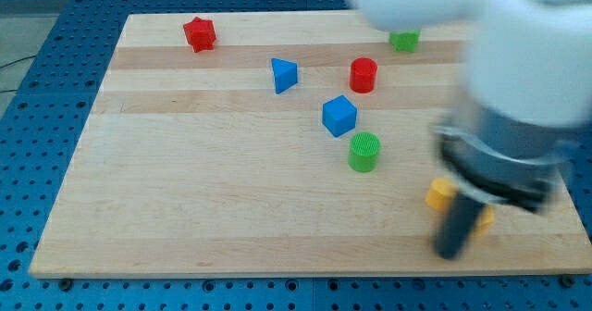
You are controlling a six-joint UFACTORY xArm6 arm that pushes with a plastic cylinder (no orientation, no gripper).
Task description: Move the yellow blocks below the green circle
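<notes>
Moving between two yellow blocks (440, 193) (483, 220), near right of green circle (363, 152): tip (450, 252), no hand on rig; shift leftward outstanding.

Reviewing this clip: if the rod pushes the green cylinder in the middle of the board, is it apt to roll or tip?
The green cylinder stands upright on a flat end, so it would probably slide, not roll. It looks squat, so tipping seems unlikely. The wooden board looks smooth, which favours sliding. My tip is away at the view's lower right.
</notes>
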